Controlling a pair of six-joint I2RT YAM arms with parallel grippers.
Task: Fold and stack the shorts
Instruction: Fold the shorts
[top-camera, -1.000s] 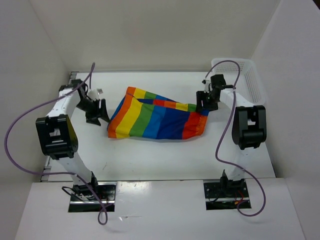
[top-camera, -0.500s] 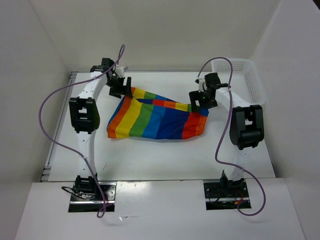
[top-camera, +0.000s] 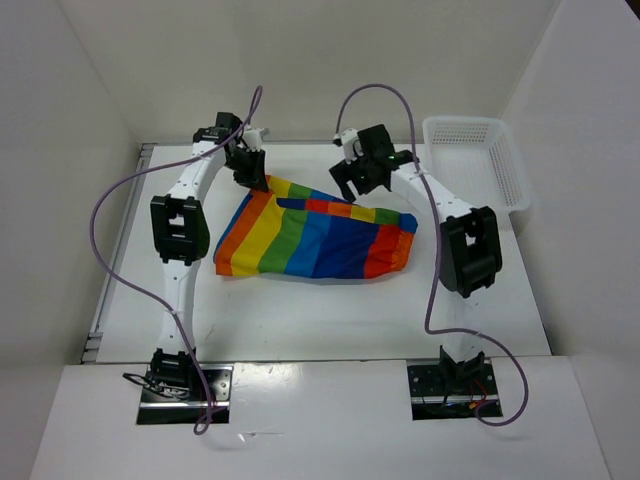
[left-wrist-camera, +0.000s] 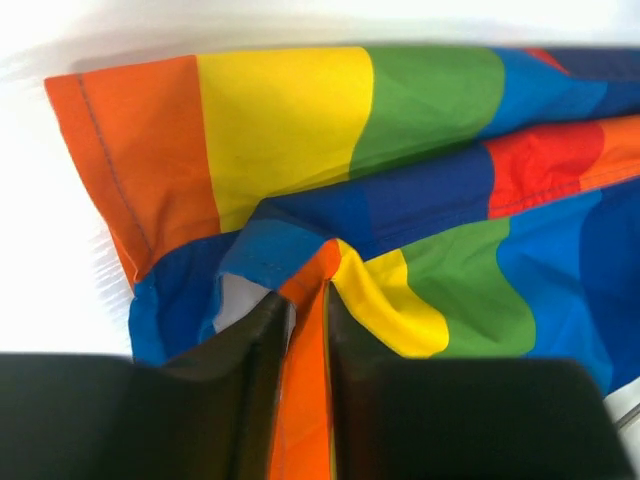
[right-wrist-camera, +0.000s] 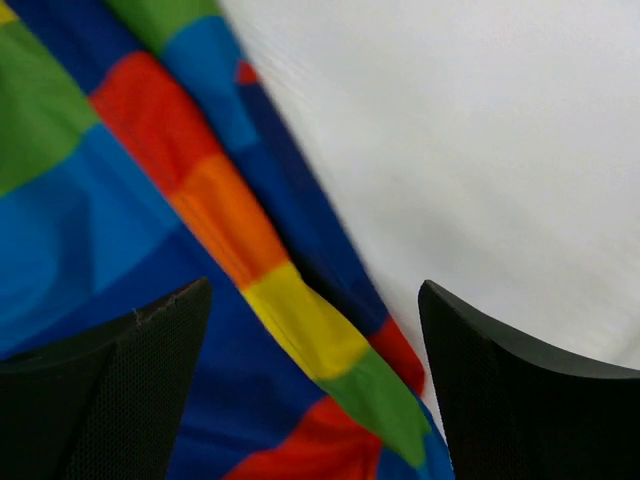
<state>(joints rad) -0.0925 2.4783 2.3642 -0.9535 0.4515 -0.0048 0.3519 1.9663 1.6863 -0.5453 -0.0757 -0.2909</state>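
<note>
The bench (top-camera: 300, 310) carries the shorts (top-camera: 310, 240), rumpled, beneath both pairs of fingers. The left fingers (left-wrist-camera: 250, 400) pinch an orange fold, while the right fingers (right-wrist-camera: 130, 400) gape wide astride the striped edge. The right should probably close on that 1 edge before any lift, so both ends rise evenly.

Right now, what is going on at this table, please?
A robot is handling a pair of rainbow shorts, which lies loosely spread on the white table, not yet neatly folded. The left pincer pinches an orange fold at the far left corner of the cloth. The right pincer hangs open over the far edge of the shorts and holds nothing. A white lattice basket stands at the far right corner.
</note>
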